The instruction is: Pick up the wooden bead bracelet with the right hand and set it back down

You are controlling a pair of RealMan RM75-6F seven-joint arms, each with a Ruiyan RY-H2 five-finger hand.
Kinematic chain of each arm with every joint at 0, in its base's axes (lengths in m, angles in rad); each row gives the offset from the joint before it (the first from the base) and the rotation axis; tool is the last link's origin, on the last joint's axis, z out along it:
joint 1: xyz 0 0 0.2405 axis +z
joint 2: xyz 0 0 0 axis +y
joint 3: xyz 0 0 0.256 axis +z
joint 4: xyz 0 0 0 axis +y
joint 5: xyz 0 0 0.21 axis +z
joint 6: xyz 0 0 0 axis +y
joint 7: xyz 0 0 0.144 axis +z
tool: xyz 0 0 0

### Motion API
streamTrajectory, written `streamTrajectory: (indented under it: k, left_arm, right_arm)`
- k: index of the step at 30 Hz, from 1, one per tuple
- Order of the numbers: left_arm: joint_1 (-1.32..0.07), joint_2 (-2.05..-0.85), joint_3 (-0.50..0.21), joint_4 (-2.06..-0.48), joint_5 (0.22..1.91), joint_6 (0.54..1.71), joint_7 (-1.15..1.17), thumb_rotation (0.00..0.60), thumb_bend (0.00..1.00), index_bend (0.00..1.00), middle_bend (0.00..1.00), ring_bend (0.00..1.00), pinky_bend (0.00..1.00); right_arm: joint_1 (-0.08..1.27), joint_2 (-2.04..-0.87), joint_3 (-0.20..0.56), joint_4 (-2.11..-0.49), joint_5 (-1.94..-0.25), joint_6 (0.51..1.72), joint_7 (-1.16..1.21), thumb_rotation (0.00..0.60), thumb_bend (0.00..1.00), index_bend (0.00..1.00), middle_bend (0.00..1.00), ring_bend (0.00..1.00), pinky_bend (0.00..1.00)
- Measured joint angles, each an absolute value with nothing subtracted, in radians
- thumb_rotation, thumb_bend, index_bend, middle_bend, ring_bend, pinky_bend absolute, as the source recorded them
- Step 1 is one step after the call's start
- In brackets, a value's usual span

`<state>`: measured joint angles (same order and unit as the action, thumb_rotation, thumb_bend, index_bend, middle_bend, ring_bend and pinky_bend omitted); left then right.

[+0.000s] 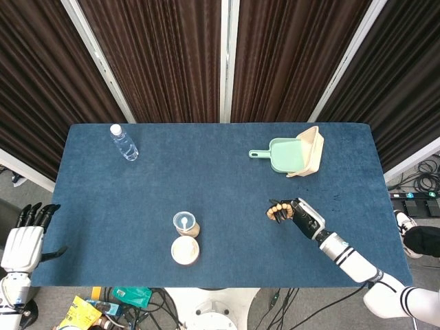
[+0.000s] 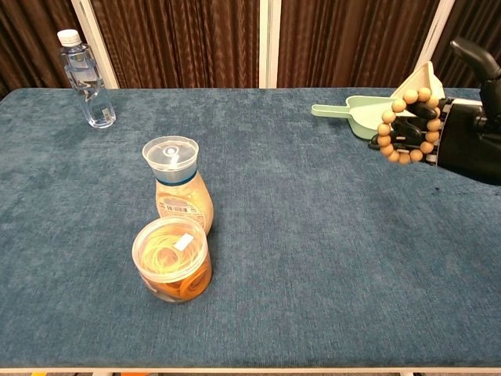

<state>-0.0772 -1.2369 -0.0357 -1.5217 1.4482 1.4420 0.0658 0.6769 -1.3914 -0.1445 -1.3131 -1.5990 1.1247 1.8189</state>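
Nearest the robot, a squat clear jar [image 2: 171,261] of yellow bands is sitting on the blue worktop [image 2: 313,258], with a capped bottle of orange-tan contents [image 2: 178,186] standing just behind it and touching it. Off the worktop's near left corner, the left hand [image 1: 22,242] is hanging idle with its fingers extended and holding nothing.

On the right side, the right hand [image 2: 462,141] is holding the wooden bead bracelet [image 2: 409,127] off the cloth, the loop hanging over its dark fingers [image 2: 407,139] at their tips. The ring is facing roughly toward the chest camera, its lower beads sitting clear above the worktop, so setting it down looks like a matter of going straight down and letting the fingers slip out rightward. This arm is plainly the nearer one; the left is well apart.

Behind the hand, a green dustpan [image 1: 283,154] with a cream piece [image 1: 313,150] leaning in it is lying near the far right. A clear water bottle [image 1: 124,142] is standing at the far left, and dark pleated curtains [image 1: 158,55] are closing off the room
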Motion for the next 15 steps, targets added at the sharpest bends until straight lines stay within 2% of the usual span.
streamTrajectory:
  k: [2,4,5,7,9,10,12,15]
  left_arm:
    - [-0.075,-1.238,-0.035,-1.518,1.447,1.443,0.06,0.6,0.02,0.14,0.13,0.05,0.0]
    - [-0.075,-1.239,-0.034,-1.516,1.444,1.441,0.057,0.6,0.02,0.14,0.13,0.04,0.0]
    - [-0.075,-1.239,-0.034,-1.515,1.442,1.438,0.056,0.6,0.02,0.14,0.13,0.04,0.0]
    - [-0.076,-1.241,-0.033,-1.512,1.443,1.436,0.053,0.6,0.02,0.14,0.13,0.04,0.0]
    - [-0.079,-1.243,-0.033,-1.507,1.445,1.434,0.049,0.6,0.02,0.14,0.13,0.04,0.0]
    - [-0.08,-1.244,-0.033,-1.504,1.446,1.434,0.047,0.6,0.02,0.14,0.13,0.04,0.0]
    - [-0.081,-1.247,-0.033,-1.497,1.449,1.434,0.042,0.6,0.02,0.14,0.13,0.04,0.0]
    - [-0.083,-1.248,-0.033,-1.494,1.449,1.431,0.04,0.6,0.02,0.14,0.13,0.04,0.0]
  right_arm:
    - [0.678,-1.391,-0.141,-1.318,-1.603,1.12,1.817,0.182,0.0,0.79,0.67,0.36,0.0]
    - [0.682,-1.39,-0.142,-1.317,-1.616,1.119,1.864,0.181,0.0,0.75,0.62,0.31,0.0]
    - [0.684,-1.39,-0.143,-1.315,-1.624,1.12,1.899,0.181,0.0,0.69,0.6,0.28,0.0]
    - [0.688,-1.392,-0.148,-1.303,-1.647,1.131,2.016,0.181,0.0,0.47,0.53,0.2,0.0]
    - [0.691,-1.397,-0.153,-1.285,-1.672,1.151,2.152,0.18,0.0,0.29,0.43,0.12,0.0]
    - [0.693,-1.402,-0.157,-1.269,-1.689,1.166,2.254,0.179,0.0,0.24,0.39,0.09,0.0]
    - [0.695,-1.409,-0.161,-1.244,-1.711,1.188,2.407,0.179,0.0,0.2,0.35,0.07,0.0]
    - [0.698,-1.423,-0.17,-1.199,-1.746,1.233,2.61,0.179,0.0,0.18,0.35,0.06,0.0]
